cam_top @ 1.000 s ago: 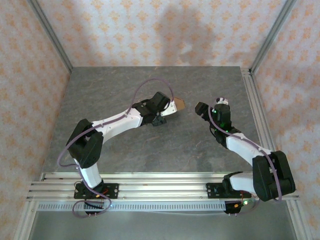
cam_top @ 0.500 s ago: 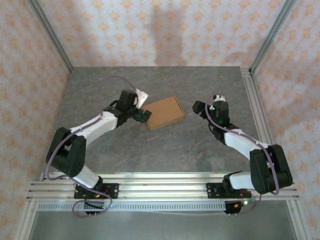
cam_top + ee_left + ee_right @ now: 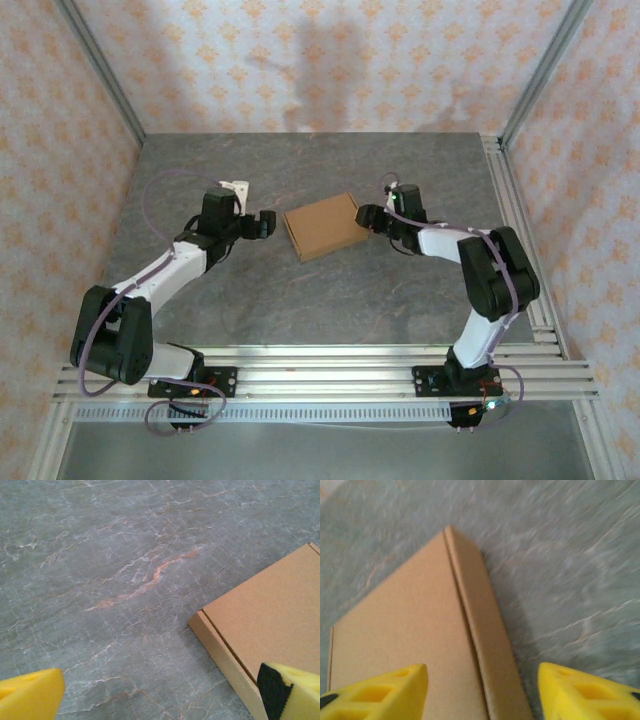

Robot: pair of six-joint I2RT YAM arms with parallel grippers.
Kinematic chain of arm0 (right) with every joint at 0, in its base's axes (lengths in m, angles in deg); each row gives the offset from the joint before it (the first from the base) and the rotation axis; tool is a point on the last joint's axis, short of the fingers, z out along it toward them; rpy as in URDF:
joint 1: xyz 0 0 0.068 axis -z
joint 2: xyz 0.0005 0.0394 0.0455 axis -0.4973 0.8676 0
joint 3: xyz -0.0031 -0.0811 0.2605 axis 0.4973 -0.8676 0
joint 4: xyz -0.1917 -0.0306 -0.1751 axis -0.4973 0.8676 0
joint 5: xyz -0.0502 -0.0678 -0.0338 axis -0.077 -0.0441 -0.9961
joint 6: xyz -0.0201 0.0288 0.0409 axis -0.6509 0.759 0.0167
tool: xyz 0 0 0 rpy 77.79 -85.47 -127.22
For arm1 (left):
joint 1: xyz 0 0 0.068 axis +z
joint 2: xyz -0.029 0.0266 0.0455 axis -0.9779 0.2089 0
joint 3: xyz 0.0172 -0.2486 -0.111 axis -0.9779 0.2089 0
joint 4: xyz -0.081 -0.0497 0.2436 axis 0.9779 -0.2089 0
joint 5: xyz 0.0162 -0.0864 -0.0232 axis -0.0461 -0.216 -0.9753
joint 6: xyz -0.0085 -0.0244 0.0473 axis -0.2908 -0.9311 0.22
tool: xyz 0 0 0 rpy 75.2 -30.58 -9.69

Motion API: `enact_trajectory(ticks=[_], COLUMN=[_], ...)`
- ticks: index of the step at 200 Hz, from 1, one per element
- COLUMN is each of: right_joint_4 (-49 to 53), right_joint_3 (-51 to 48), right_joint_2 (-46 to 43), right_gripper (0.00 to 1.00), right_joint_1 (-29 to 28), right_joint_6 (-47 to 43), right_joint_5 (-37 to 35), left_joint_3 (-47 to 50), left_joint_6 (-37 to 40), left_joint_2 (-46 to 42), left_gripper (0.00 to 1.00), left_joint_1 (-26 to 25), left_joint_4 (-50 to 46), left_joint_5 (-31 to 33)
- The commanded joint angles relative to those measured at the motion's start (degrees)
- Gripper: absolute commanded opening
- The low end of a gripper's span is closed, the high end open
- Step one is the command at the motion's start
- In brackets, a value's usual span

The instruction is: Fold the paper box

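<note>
Paper box [image 3: 322, 227] looks folded shut, flat in the middle of the worktop [image 3: 300, 310]. My left end effector [image 3: 264, 222] sits wide open just off its left end. The right end effector [image 3: 366, 217] has its jaws apart astride the right edge, I'd guess to square it up.

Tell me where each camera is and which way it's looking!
Top external: high behind the arms, facing down at the table; both arms show, the left gripper and right gripper either side of the paper box.
Left wrist: on the left wrist, facing down past its yellow fingers at a paper box corner.
Right wrist: on the right wrist, facing down past its yellow fingers at a paper box edge.
Shared: all three see the paper box.
</note>
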Motion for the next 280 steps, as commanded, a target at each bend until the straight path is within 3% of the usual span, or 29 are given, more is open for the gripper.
enact_trajectory(ticks=[1,25,57,85,113,144,166,177,197,209,223,239,263,280], right_joint_4=[-0.1,-2.4,-7.6,-4.5,-6.8,-7.8,-13.0,-18.1,-17.5,-18.3,-19.9,-30.9,-42.6,-36.7], right_joint_3=[0.6,-3.1,-8.8,-11.3,-15.0,-18.4,-21.5,-23.5,-23.0,-23.4,-24.3,-28.2,-30.6,-29.6], right_joint_2=[-0.5,-3.0,-8.4,-14.6,-21.2,-28.6,-28.8,-27.1,-26.8,-25.5,-23.1,-18.8,-11.2,-13.4], right_gripper=[0.54,0.5,0.52,0.62,0.79,0.92,0.99,0.99,0.99,0.99,0.99,0.99,0.99,0.99], right_joint_1=[-1.5,-3.5,-5.5,-3.4,3.3,7.0,8.3,9.9,11.5,12.0,14.6,16.8,17.5,17.8], right_joint_6=[0.7,2.8,5.4,0.4,-2.9,-14.3,-21.1,-22.5,-26.0,-27.8,-24.9,-23.2,-23.9,-23.3], right_joint_5=[3.6,4.0,3.2,-6.5,-12.9,-29.0,-38.3,-39.4,-39.7,-40.9,-37.5,-33.2,-29.7,-29.5], left_joint_3=[1.4,1.9,3.2,5.6,9.0,13.5,17.1,17.4,17.8,16.0,15.7,16.8,17.3,17.9], left_joint_6=[-3.3,-4.1,-3.8,-3.0,0.1,3.6,4.3,4.6,3.0,3.4,4.0,4.6,8.0,7.8], left_joint_2=[-1.4,-1.4,-1.7,-3.7,-6.0,-6.5,-4.0,-2.8,0.6,3.3,4.7,4.5,5.9,6.2], left_gripper=[1.0,1.0,1.0,1.0,1.0,1.0,1.0,1.0,1.0,1.0,1.0,1.0,1.0,1.0], left_joint_1=[2.2,4.3,6.1,7.6,9.4,11.6,12.5,13.1,14.8,15.2,15.1,14.9,9.8,9.6], left_joint_4=[2.0,2.3,3.9,5.7,9.2,16.9,24.6,26.2,31.9,30.7,31.3,33.3,34.7,36.5], left_joint_5=[-0.1,0.5,2.1,6.3,10.5,10.1,12.8,13.2,11.0,8.6,7.0,6.6,14.6,14.9])
